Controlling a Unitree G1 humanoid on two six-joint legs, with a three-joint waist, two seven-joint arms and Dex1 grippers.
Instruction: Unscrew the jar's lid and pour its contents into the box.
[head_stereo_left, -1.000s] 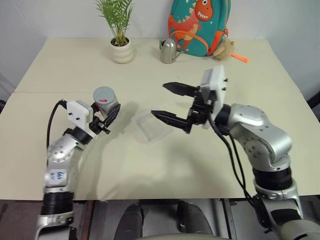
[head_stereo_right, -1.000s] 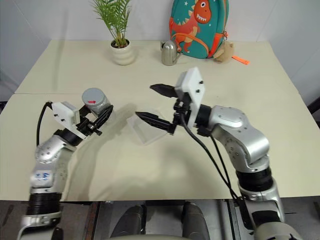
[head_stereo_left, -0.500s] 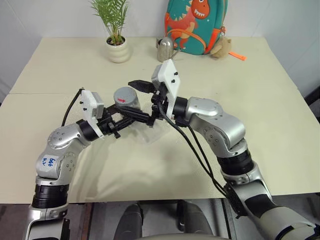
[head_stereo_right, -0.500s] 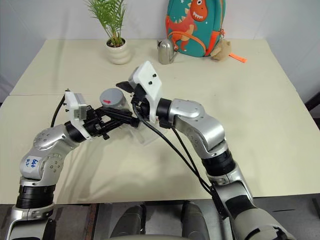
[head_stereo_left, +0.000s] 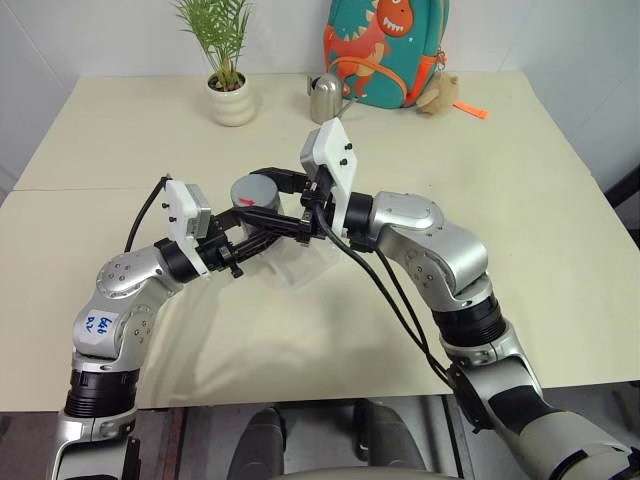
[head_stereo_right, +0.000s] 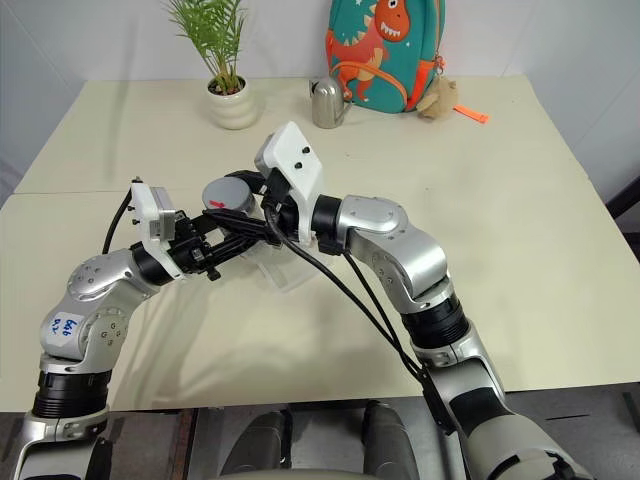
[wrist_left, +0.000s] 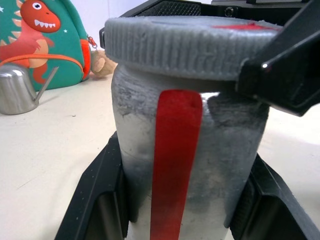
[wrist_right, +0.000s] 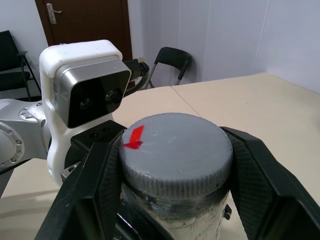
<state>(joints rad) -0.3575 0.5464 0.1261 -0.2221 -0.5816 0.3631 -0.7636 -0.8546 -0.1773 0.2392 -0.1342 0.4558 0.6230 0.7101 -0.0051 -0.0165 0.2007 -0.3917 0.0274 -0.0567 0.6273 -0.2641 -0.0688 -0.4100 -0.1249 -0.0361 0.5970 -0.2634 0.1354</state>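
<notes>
Bench (head_stereo_left: 520, 250): carries the box (head_stereo_left: 305, 262) and, well back, a plant, can and backpack.
Right tool (wrist_right: 170, 165): a second ago wide apart beside the box; since then it crossed to the jar and now sits clamped around the lid (wrist_right: 175, 147).
Left tool (wrist_left: 175, 210): stays clamped on the jar (wrist_left: 185, 165), held above the bench just beside the box.
Meaning: both grips look set, so twisting the lid off seems next; nothing poured yet.

Silver-grey jointed arms (head_stereo_left: 450, 250) — black cables, white wrist camera boxes (head_stereo_left: 330, 165) (blue scribble on left arm).
</notes>
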